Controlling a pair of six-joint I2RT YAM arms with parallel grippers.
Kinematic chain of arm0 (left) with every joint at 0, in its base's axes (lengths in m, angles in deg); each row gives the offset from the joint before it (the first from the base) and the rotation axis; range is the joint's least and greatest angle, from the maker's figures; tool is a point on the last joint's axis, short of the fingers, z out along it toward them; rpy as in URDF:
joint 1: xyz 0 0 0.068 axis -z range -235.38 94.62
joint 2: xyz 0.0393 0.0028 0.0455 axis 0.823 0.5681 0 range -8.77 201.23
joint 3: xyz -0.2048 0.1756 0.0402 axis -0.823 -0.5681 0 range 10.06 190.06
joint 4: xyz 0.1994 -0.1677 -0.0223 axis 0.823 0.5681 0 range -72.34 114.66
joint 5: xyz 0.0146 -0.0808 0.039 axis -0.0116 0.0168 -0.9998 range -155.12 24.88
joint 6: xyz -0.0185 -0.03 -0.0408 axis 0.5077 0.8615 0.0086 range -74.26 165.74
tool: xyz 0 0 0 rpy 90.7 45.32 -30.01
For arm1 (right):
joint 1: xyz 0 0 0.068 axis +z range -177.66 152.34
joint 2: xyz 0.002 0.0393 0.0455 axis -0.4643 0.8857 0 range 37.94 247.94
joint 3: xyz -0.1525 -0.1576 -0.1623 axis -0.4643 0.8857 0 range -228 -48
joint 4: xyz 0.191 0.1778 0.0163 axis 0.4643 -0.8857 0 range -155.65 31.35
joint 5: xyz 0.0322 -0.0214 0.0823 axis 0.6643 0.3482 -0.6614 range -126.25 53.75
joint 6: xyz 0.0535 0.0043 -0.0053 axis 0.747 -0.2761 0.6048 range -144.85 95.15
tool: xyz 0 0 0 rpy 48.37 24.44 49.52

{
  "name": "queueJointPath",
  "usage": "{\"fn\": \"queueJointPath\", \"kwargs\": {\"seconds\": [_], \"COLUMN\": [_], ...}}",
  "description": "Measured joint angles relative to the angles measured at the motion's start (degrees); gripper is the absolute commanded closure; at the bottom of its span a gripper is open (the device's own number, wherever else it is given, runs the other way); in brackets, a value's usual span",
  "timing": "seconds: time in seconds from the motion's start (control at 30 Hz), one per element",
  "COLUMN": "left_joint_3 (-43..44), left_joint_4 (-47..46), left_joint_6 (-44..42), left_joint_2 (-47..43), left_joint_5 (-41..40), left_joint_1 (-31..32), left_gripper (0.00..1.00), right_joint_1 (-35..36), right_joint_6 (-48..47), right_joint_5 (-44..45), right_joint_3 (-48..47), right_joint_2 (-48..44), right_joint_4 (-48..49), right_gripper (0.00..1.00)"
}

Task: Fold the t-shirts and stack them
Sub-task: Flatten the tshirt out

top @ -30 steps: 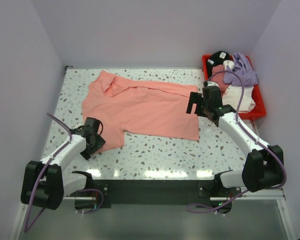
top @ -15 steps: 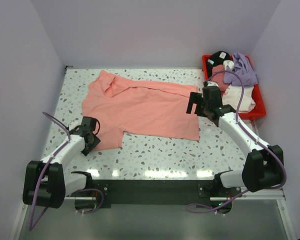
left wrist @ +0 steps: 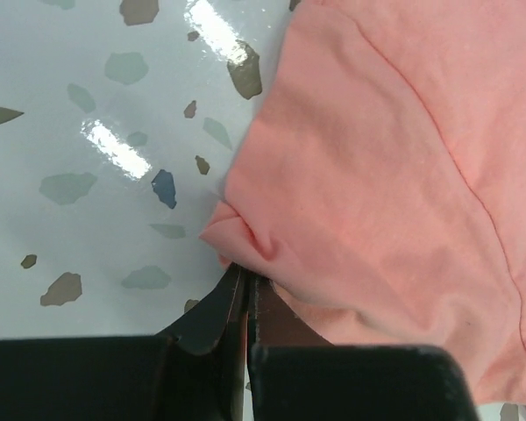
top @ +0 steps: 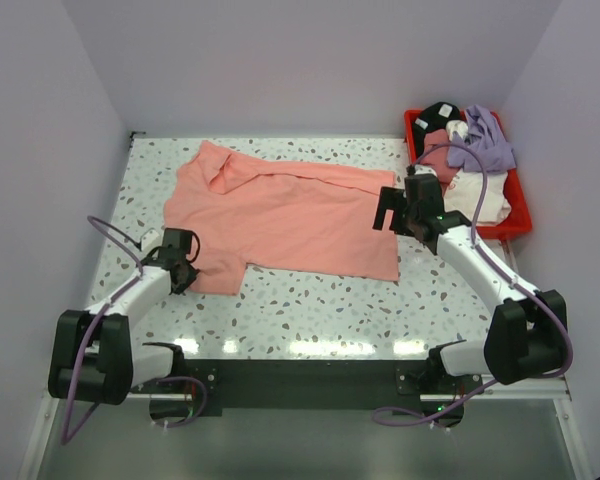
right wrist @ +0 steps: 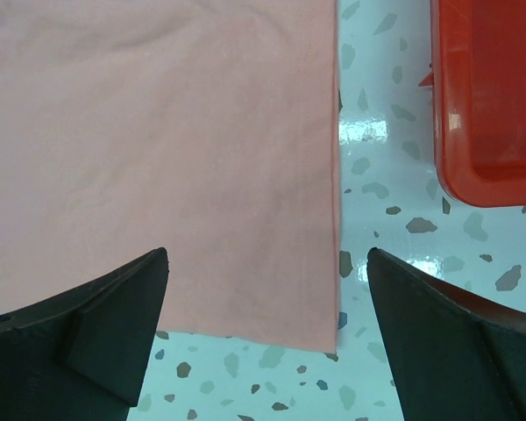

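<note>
A salmon pink t-shirt (top: 280, 215) lies spread flat on the speckled table, collar to the far left and hem to the right. My left gripper (top: 188, 272) sits at the shirt's near-left sleeve corner. In the left wrist view the left gripper (left wrist: 245, 282) is shut on a bunched fold of that pink t-shirt (left wrist: 394, 175). My right gripper (top: 388, 210) hovers over the hem's right edge. It is wide open in the right wrist view (right wrist: 265, 263), with the pink t-shirt's (right wrist: 158, 132) near-right corner below it and nothing between its fingers.
A red bin (top: 520, 215) stands at the back right, its corner also showing in the right wrist view (right wrist: 486, 96). It holds a heap of lavender (top: 490, 140), white (top: 480, 195), dusty rose (top: 442, 155) and black (top: 440, 110) shirts. Walls close in on three sides.
My left gripper has moved up to the sleeve corner and closed on the cloth. The right arm has not moved.
</note>
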Motion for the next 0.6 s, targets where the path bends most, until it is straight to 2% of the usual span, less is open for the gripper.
{"fn": "queueJointPath", "kwargs": {"seconds": [0.27, 0.53, 0.6], "left_joint_3": [-1.0, -5.2, -5.7], "left_joint_4": [-2.4, -2.9, -2.9], "left_joint_6": [-1.7, -2.7, -2.7], "left_joint_2": [-1.4, -8.6, -10.7], "left_joint_5": [2.8, 7.5, 8.1], "left_joint_1": [-0.2, -0.2, -0.2], "left_gripper": [1.0, 1.0, 1.0], "right_joint_1": [0.0, 0.0, 0.0], "right_joint_6": [0.7, 4.3, 5.2], "right_joint_5": [0.9, 0.8, 0.4], "right_joint_3": [2.8, 9.0, 10.5], "right_joint_2": [-1.2, -3.8, -3.6], "right_joint_4": [-1.2, -3.0, -3.2], "right_gripper": [0.01, 0.01, 0.04]}}
